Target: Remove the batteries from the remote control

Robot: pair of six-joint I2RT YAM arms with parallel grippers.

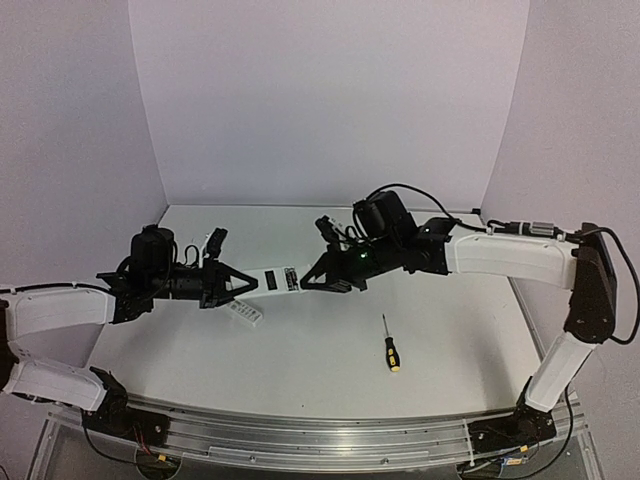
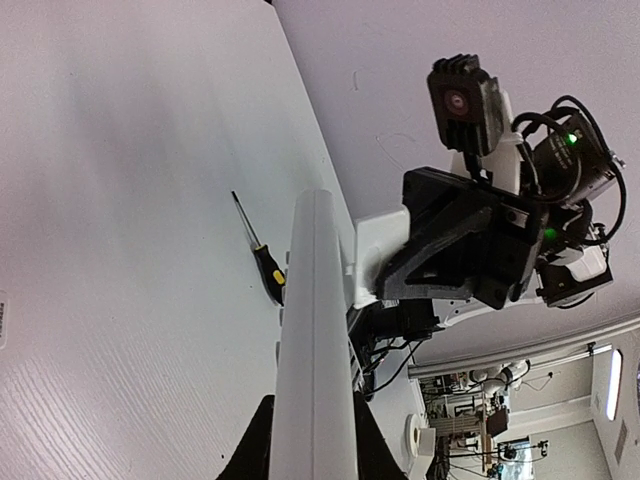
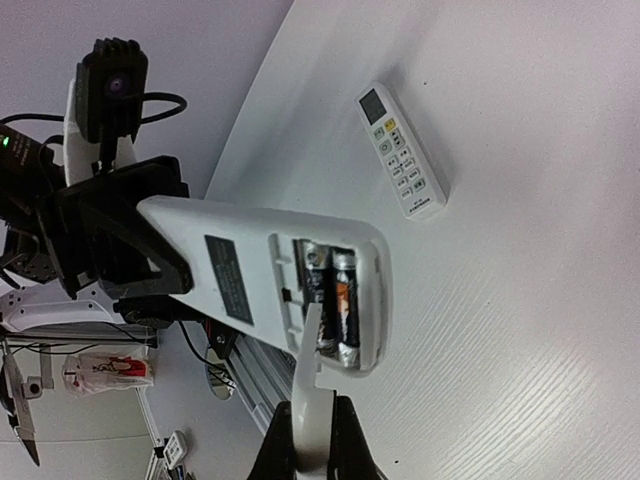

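Note:
My left gripper (image 1: 233,283) is shut on one end of the white remote control (image 1: 272,281) and holds it above the table, back side up. In the left wrist view the remote (image 2: 315,340) shows edge-on between my left gripper's (image 2: 312,445) black jaws. Its battery compartment is open, and two dark batteries (image 3: 336,298) lie side by side inside. My right gripper (image 3: 312,440) is shut on the small flat white cover piece (image 3: 311,400), whose tip still touches the compartment's edge. In the top view my right gripper (image 1: 312,283) sits at the remote's other end.
A second white remote (image 3: 402,152) lies button side up on the table; it lies below the held one in the top view (image 1: 243,312). A black-and-yellow screwdriver (image 1: 390,345) lies toward the front right, and it also shows in the left wrist view (image 2: 264,262).

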